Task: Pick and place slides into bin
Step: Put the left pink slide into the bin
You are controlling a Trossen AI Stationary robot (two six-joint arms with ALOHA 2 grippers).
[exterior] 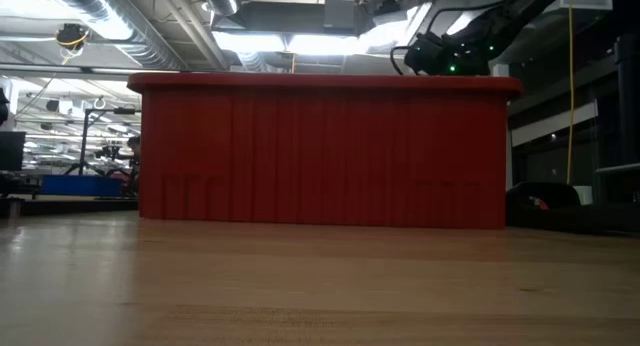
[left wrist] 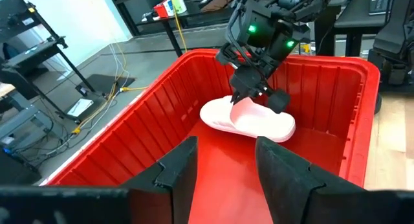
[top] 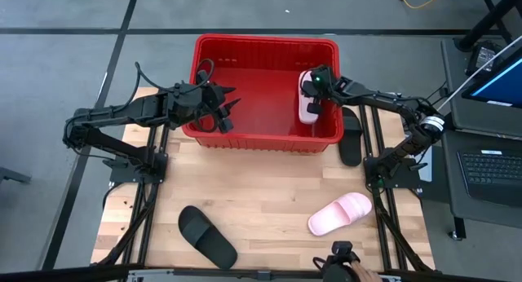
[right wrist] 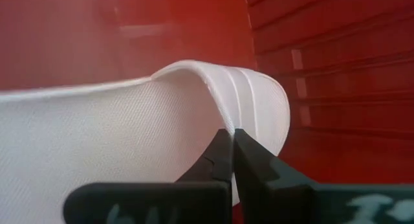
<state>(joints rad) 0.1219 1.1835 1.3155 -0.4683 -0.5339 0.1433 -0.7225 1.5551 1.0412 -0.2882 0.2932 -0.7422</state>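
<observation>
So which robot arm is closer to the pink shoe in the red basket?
The right. Its tool is shut on the pink slide inside the bin; the left tool hovers open at the bin's opposite side.

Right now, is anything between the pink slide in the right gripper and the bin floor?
Nothing visible. The right gripper holds the pink slide inside the bin, over bare red floor; the left gripper sits at the opposite end.

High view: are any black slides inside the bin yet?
No, both black slides lie on the table outside the bin; only a pink slide is inside.
</observation>
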